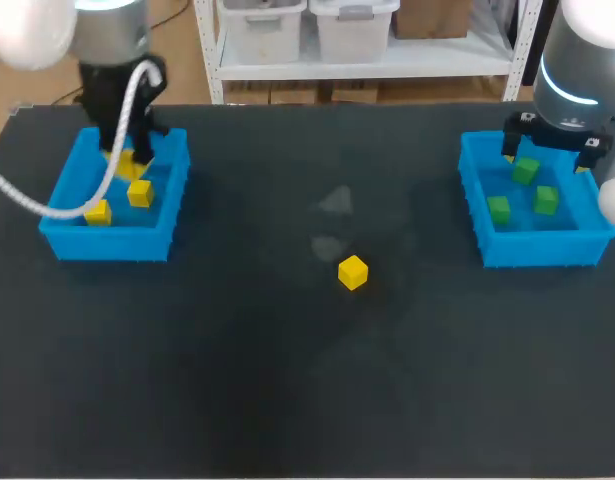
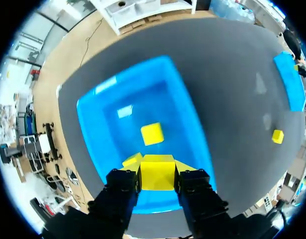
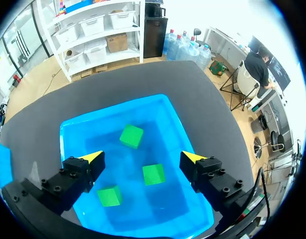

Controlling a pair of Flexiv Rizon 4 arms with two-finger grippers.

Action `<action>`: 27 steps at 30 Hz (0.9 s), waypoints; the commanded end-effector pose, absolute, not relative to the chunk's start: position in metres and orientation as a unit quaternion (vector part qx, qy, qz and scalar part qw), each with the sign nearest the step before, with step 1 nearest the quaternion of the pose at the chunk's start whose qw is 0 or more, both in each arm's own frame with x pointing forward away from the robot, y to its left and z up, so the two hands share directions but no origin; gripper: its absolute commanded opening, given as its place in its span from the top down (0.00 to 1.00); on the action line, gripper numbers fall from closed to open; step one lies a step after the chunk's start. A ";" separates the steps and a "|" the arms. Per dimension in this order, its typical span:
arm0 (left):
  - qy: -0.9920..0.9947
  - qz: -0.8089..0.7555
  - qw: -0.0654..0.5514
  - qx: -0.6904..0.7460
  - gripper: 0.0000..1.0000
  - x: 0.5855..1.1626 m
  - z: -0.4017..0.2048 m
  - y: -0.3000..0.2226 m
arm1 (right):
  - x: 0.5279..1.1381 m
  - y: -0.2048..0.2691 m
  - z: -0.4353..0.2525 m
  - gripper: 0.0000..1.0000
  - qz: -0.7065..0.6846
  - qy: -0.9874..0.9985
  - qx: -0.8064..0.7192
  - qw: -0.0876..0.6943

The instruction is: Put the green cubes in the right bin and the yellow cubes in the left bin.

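Judging from the head view, I'd call the sort nearly done. All three green cubes [image 3: 153,174] that I can find lie in the right bin [image 1: 532,255], spaced apart on its floor. The right claw [image 3: 143,158] hangs above them with its fingers spread wide and nothing between them. On the other side, the left claw [image 2: 157,168] is pinching a yellow cube [image 2: 157,175] between its two tips, above the inside of the left bin [image 2: 100,129], so that one is delivered but not yet let go. Under it the settled yellow cubes [image 1: 139,193] rest on the bin floor, one in the middle and another peeking out beside a finger. What is left, as I read it, is to drop the pinched block and then fetch the lone yellow cube [image 1: 353,272]. It sits out on the open surface [image 1: 287,400], roughly midway between the bins and well apart from both. The cubes are crisp-edged blocks with flat, smooth, evenly coloured faces; I cannot tell whether they are wood or plastic. Both bins are bright blue rectangular trays with low, thin walls and a slightly shiny floor, plastic by the look of them. The surface is dark and matte, with a few pale smudges near its middle. Each claw has blocky black fingers studded with bolt heads and ending in yellow wedge tips.
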State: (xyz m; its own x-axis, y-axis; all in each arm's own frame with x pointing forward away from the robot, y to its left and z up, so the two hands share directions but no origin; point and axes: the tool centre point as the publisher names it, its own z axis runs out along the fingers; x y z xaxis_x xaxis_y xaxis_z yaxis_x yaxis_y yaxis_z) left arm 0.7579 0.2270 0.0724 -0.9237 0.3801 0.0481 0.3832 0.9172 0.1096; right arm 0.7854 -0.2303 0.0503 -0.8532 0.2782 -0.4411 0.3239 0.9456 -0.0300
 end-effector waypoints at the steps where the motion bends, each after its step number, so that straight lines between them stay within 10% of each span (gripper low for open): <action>1: -0.963 -0.081 -0.158 -0.203 0.62 0.732 0.064 0.243 | 0.782 -0.231 0.050 0.00 -0.052 0.960 0.157 0.225; 2: -0.962 -0.083 -0.164 -0.204 0.00 0.734 0.065 0.242 | 0.782 -0.231 0.050 0.00 -0.052 0.960 0.157 0.225; 12: -0.915 0.064 -0.232 -0.325 0.00 0.757 0.135 0.135 | 0.782 -0.231 0.050 0.00 -0.052 0.960 0.157 0.225; 27: -0.834 0.188 -0.077 -0.513 0.00 0.671 0.138 -0.024 | 0.782 -0.231 0.050 0.00 -0.052 0.960 0.157 0.225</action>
